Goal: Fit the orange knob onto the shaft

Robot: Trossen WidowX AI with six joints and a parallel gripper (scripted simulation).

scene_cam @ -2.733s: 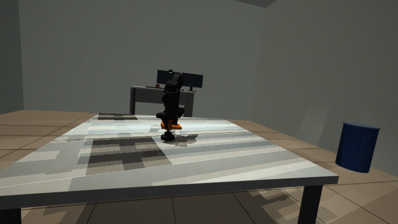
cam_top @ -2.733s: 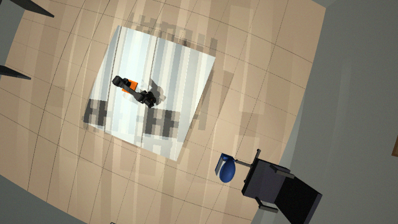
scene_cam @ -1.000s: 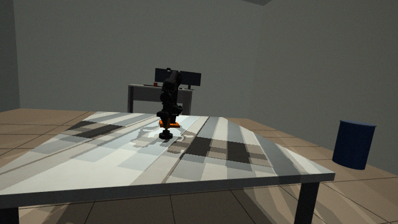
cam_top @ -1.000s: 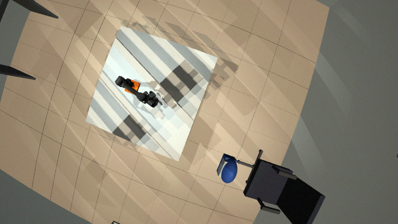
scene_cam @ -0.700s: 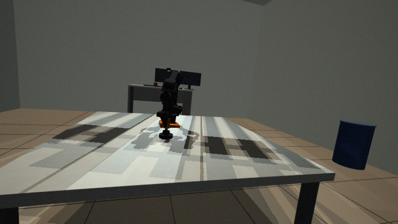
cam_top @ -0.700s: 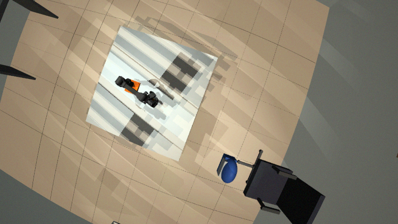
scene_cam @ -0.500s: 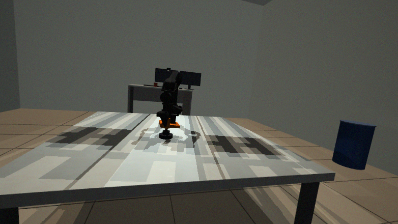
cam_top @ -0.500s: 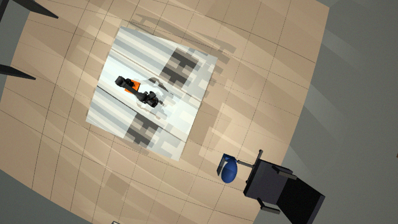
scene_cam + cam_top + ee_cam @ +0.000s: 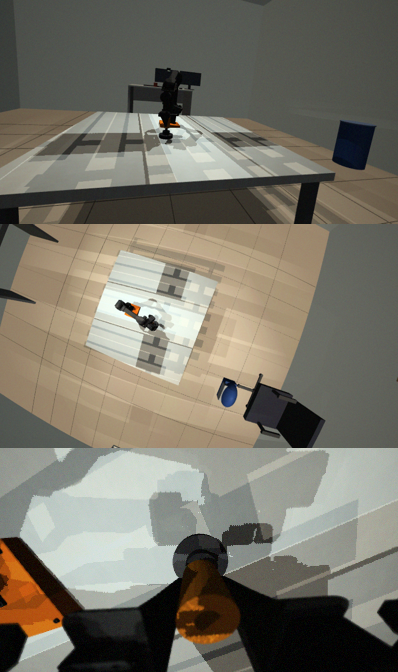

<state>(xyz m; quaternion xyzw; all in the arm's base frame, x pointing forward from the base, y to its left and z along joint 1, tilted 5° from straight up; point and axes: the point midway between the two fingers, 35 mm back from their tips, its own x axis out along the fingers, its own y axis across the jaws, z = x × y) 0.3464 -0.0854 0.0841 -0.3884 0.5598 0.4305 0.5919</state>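
Observation:
The orange knob (image 9: 209,620) stands upright between the fingers in the wrist view, its round top toward the camera. My gripper (image 9: 201,581) (image 9: 165,122) is shut on it. The round black pedestal (image 9: 200,542) (image 9: 166,136) stands on the table directly below the knob. In the exterior view a narrower dark part rises from the pedestal to just under the fingertips. The knob's lower end overlaps the pedestal's middle in the wrist view. The shaft's flat side and the knob's hole are hidden, and I cannot tell whether the knob touches the shaft.
The arm's orange base plate (image 9: 135,308) (image 9: 174,125) (image 9: 30,593) is behind the pedestal in the exterior view and at the left in the wrist view. The pale table (image 9: 177,321) (image 9: 222,156) carries strong shadows. A blue bin (image 9: 229,395) (image 9: 353,144) and a dark chair (image 9: 266,404) stand off the table.

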